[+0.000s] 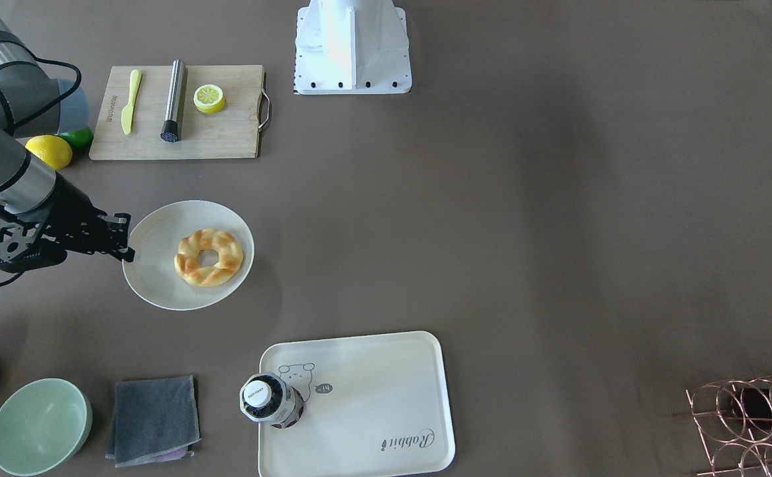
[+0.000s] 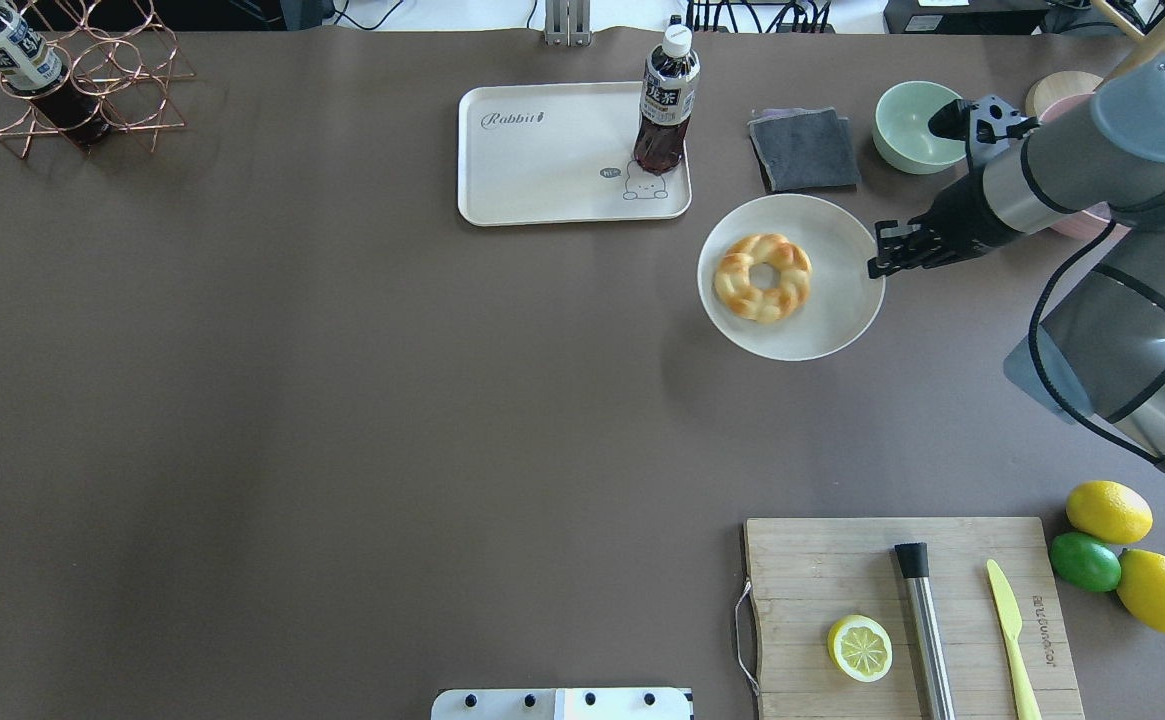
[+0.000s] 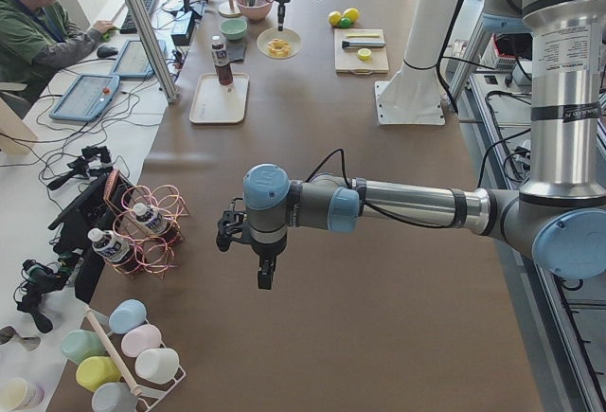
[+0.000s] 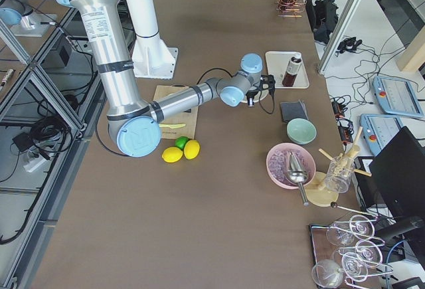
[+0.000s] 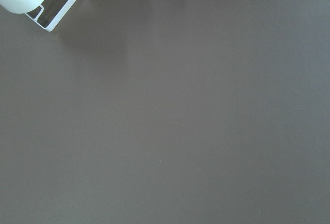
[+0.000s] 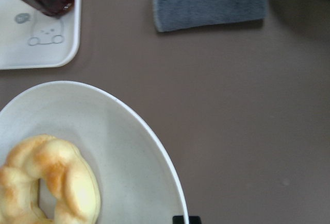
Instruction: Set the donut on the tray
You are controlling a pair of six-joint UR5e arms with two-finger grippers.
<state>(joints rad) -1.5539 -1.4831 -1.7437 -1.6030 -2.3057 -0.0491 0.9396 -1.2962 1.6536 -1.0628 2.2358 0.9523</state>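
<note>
A: Landmark is the plate (image 2: 842, 330), sides as the robot sees them. What's on it?
B: Donut (image 2: 763, 277), left of centre.
A: Beyond the plate?
B: Cloth (image 2: 803, 148) straight beyond, bowl (image 2: 910, 125) beyond-right, tray (image 2: 542, 170) beyond-left. Bottle (image 2: 667, 100) stands on the tray corner nearest the plate.
A: Robot side?
B: Cutting board (image 2: 822, 570), well apart, with a lemon slice (image 2: 860, 647) on it.

bottle (image 2: 664, 110) on corner of tray (image 2: 542, 165), open surface beside it

Left arm (image 3: 407, 206) & right arm (image 2: 1062, 170): silver-grey tubes, pale-blue joint caps, black cables; right gripper (image 2: 875, 265) black; white base (image 1: 352, 50) w/ black screws.
</note>
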